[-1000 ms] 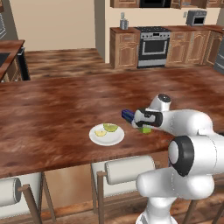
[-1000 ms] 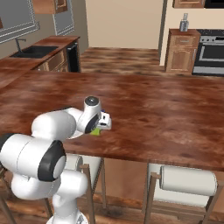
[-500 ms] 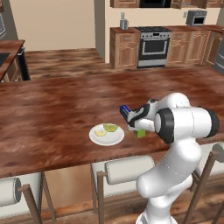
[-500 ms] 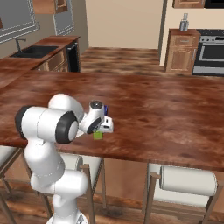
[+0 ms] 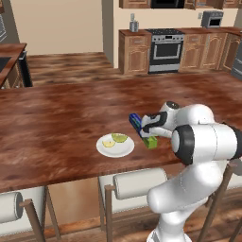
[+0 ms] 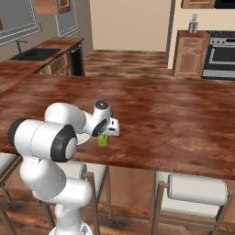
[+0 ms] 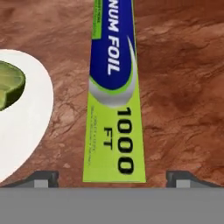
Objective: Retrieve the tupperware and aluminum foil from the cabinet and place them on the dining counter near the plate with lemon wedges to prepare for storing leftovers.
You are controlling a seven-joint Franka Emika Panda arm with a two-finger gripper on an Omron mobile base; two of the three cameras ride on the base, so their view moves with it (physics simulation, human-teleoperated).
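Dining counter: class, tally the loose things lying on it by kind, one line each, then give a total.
Foil cartons: 1, the aluminum foil
Plates: 1, the plate
Lemon wedges: 1, the lemon wedge
Lime wedges: 1, the lime wedge
Total: 4

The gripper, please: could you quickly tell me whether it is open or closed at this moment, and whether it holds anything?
Gripper: open, its fingertips standing clear on either side of the aluminum foil, which lies on the dining counter; not gripping it.
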